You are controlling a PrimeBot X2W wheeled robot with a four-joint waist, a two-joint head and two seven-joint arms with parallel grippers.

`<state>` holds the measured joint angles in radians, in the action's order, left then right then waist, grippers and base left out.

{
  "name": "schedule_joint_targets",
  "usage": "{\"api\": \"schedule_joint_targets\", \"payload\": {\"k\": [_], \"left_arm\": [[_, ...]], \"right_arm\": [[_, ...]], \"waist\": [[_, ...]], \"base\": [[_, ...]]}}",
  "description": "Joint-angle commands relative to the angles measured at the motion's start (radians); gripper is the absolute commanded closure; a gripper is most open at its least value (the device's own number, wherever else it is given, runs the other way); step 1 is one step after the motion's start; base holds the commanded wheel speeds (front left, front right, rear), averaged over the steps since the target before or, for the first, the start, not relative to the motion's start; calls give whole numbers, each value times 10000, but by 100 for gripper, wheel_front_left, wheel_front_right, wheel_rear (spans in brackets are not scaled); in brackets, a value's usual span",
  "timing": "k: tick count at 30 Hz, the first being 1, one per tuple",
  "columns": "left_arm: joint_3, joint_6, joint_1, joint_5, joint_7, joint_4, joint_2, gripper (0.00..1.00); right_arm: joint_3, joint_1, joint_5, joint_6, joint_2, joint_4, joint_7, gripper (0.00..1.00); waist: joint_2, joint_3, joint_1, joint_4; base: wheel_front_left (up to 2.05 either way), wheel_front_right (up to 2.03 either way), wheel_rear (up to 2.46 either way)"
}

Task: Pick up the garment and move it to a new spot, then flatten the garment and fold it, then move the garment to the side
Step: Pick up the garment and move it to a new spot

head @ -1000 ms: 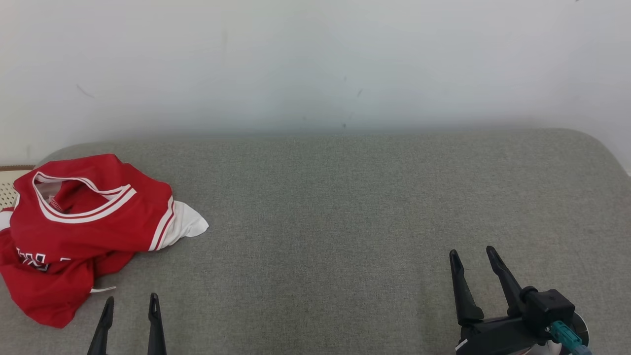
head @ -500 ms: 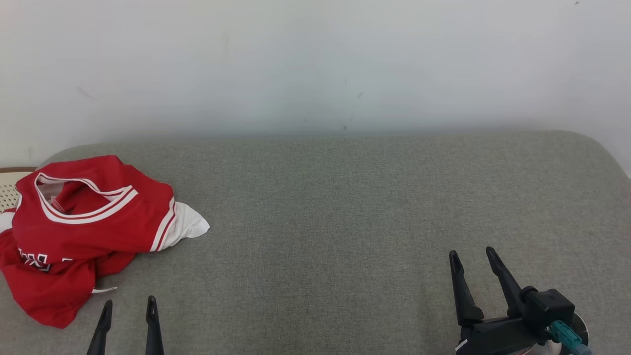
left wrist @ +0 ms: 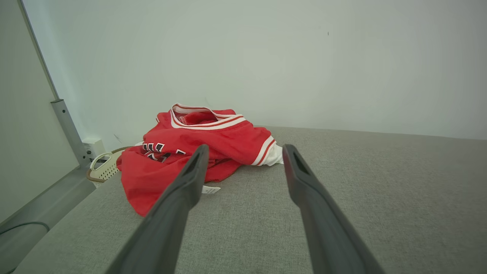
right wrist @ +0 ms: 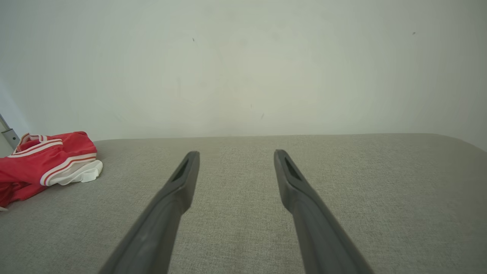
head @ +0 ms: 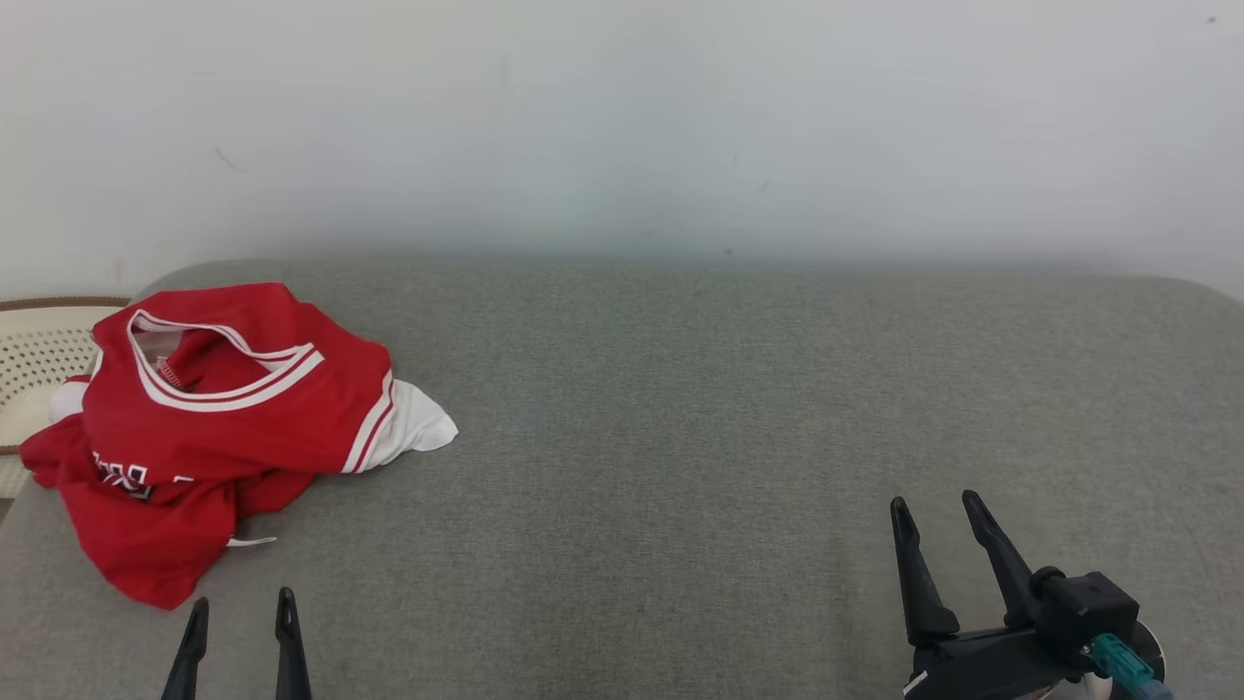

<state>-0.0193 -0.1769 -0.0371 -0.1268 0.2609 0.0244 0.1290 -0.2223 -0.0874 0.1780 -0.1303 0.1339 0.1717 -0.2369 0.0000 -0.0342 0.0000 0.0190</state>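
Note:
The garment [head: 209,428] is a red jersey with white trim, lying crumpled at the far left of the grey surface [head: 680,408]. It also appears ahead in the left wrist view [left wrist: 198,148] and at the left edge of the right wrist view [right wrist: 42,161]. My left gripper [head: 241,608] is open at the bottom left, just short of the garment's near hem, with nothing between its fingers. In the left wrist view the gripper [left wrist: 243,152] points at the jersey. My right gripper [head: 938,506] stands open at the lower right, far from the garment, over bare fabric [right wrist: 234,152].
A pale woven basket [head: 39,360] sits off the left end of the surface, partly behind the garment. A white wall [head: 622,126] rises behind the surface. A grey metal post [left wrist: 70,131] stands at the left in the left wrist view.
The camera has turned left, so the whole scene has slid right and the basket shows more. The left gripper sits slightly lower in the picture. The garment lies as before.

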Motion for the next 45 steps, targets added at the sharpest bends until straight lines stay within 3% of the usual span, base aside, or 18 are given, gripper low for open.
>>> {"api": "schedule_joint_targets", "payload": {"k": [1, 23, 45], "left_arm": [[57, 23, -99, 45, 53, -47, 20, 0], [501, -71, -481, 283, 53, -55, 160, 0], [738, 32, -617, 243, 53, 4, 345, 0]], "right_arm": [[-30, 126, 79, -7, 49, -8, 17, 0], [-271, 353, 206, -7, -10, 224, -33, 0], [-426, 289, 117, -8, -267, 577, -198, 0]], "waist": [[0, -17, 0, 364], [0, -400, 0, 3079], [0, -536, 0, 4220]], "base": [[0, 0, 0], [0, 0, 0], [0, 0, 0]]}}
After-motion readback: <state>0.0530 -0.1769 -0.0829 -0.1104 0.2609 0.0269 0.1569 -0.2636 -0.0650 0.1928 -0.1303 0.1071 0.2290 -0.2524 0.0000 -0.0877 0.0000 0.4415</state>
